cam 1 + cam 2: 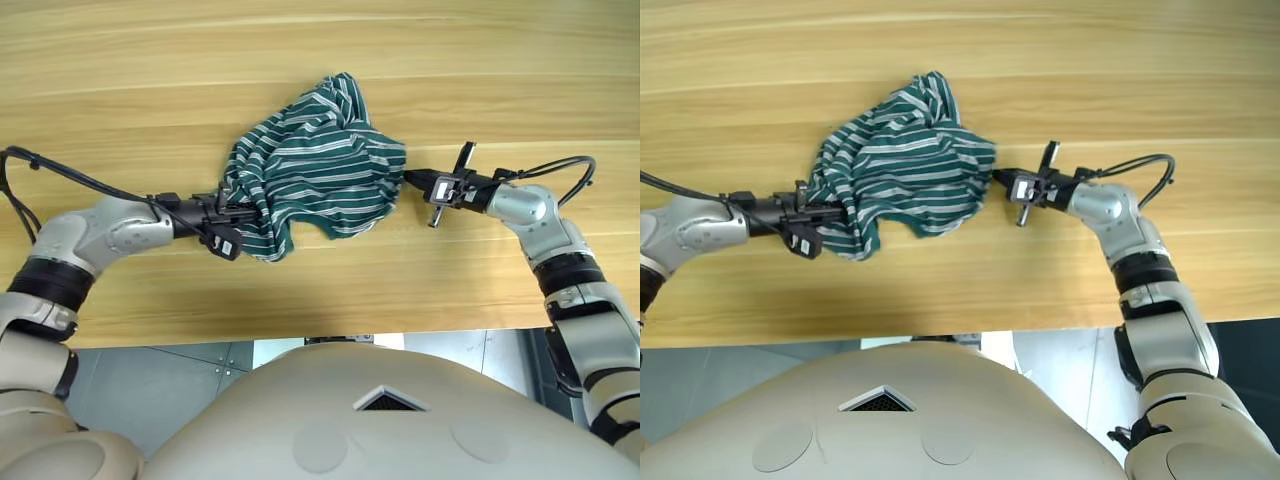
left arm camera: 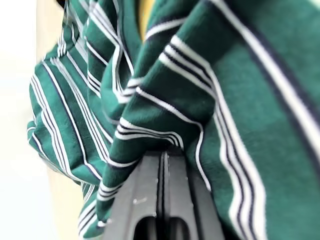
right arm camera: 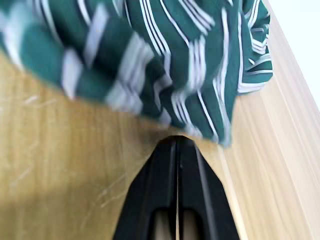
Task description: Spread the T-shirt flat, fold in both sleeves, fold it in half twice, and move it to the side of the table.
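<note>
**Both pincers on the bunched T-shirt**

The T-shirt [image 1: 315,175] lies in a crumpled heap on the wooden tabletop [image 1: 120,90], about midway between my two arms and somewhat toward the far side. It is dark green with thin white and navy stripes. It is not spread: the cloth is gathered into folds, one lobe sticks up at the far end, and a rounded flap hangs toward me at the near left.

My left pincer [image 1: 238,208] comes in low from the left and meets the near left edge of the shirt. Its fingers [image 2: 150,190] are pressed together, and striped cloth wraps over and around their tips, so I am pinching the shirt there. From my left wrist the fabric bunches thickly right at the fingertips.

My right pincer [image 1: 408,177] comes in from the right, level with the tabletop. Its fingers [image 3: 165,190] are also pressed together, with their tips right at the hem on the shirt's right side. The cloth is drawn to a small point there, but that pincer is not pinching the edge. Under that edge I see bare wood.

The two pincers sit on opposite sides of the heap, well apart, with the shirt between them.
</note>
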Robot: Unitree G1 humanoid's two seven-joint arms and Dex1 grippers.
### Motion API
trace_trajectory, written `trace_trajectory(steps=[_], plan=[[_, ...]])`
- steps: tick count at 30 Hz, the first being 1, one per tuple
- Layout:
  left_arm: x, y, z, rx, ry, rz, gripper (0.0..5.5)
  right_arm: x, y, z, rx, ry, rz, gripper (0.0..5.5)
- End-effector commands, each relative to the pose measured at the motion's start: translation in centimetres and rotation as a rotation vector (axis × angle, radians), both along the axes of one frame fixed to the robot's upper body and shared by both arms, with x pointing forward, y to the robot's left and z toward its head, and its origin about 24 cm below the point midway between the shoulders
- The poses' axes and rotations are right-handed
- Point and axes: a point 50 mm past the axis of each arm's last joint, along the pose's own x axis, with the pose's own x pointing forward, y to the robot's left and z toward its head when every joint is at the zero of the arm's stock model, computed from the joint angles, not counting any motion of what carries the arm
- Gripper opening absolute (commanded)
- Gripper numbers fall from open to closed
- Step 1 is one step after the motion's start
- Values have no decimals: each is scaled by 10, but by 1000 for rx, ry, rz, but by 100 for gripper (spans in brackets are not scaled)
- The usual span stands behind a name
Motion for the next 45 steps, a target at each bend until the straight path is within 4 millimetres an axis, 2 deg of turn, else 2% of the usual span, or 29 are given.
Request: trace_trajectory(steps=[1, 3, 6, 11, 15, 21, 26, 29, 30, 32, 36, 39, 45], plan=[[3, 12, 0, 105, 15, 39, 0, 2, 3, 3, 2, -10, 10, 3], [11, 15, 7, 125, -33, 63, 0, 1, 3, 6, 9, -16, 17, 3], [15, 27, 5, 212, -65, 94, 0, -6, 1, 14, 37, -17, 48, 3], [1, 32, 3, 208, -46, 103, 0, -7, -14, 37, 54, -65, 36, 3], [-13, 16, 23, 17, -33, 91, 0, -11, -16, 40, 34, -55, 47, 3], [3, 25, 58, 11, -190, 167, 0, -15, -16, 33, 15, -23, 54, 3], [9, 38, 67, 62, -237, 233, 0, -22, -16, 34, 25, -12, 69, 3], [-2, 26, 73, -45, -176, 183, 0, -26, -11, 39, 54, -8, 100, 3], [-10, 16, 75, -113, -128, 139, 21, -29, -9, 41, 63, -4, 121, 0], [-28, -1, 78, -231, -12, 54, 66, -36, -2, 46, 97, 13, 171, 34], [-46, -16, 69, -303, 141, -6, 128, -46, 6, 50, 115, 27, 233, 104], [-51, -16, 59, -276, 215, -8, 177, -50, 10, 45, 68, 39, 264, 159], [-48, 5, 40, -85, 231, 73, 268, -49, 9, 27, -79, 58, 259, 164]])
